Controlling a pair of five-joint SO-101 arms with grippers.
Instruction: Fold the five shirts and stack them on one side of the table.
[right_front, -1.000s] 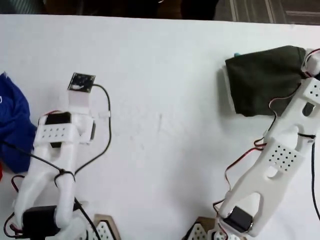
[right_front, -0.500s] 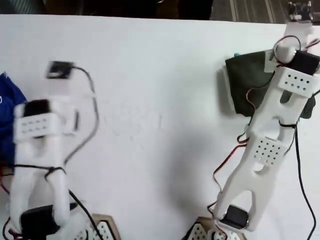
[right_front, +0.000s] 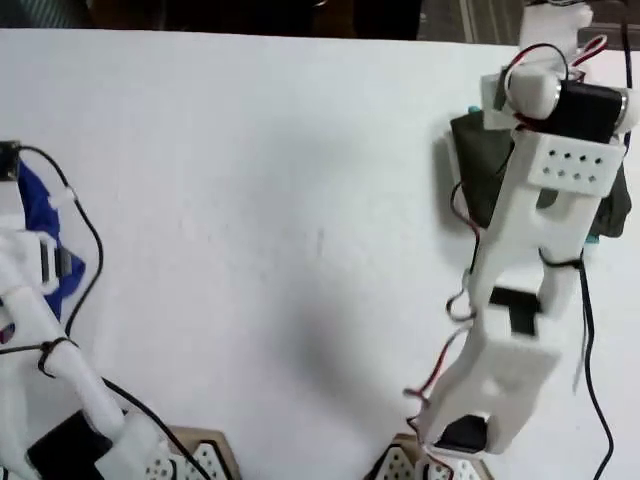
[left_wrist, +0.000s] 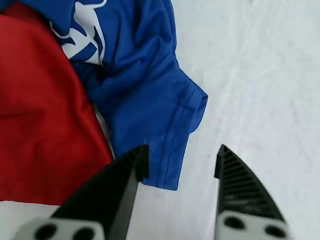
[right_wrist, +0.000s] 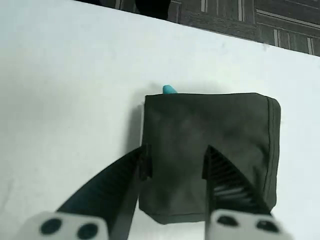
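Hovering, spread wide: L fingers (left_wrist: 117, 185) over white-printed blue shirt (left_wrist: 145, 95), R fingers (right_wrist: 222, 172) over folded dark shirt (right_wrist: 210, 125).

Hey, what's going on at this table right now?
Two robot arms are sorting shirts on a white table, and neither holds anything at this moment. The left gripper is open over the edge of a crumpled blue shirt, which lies beside a red shirt at one side of the table. At the other side, the right gripper is open over a folded dark shirt, with a teal bit peeking out at its edge.
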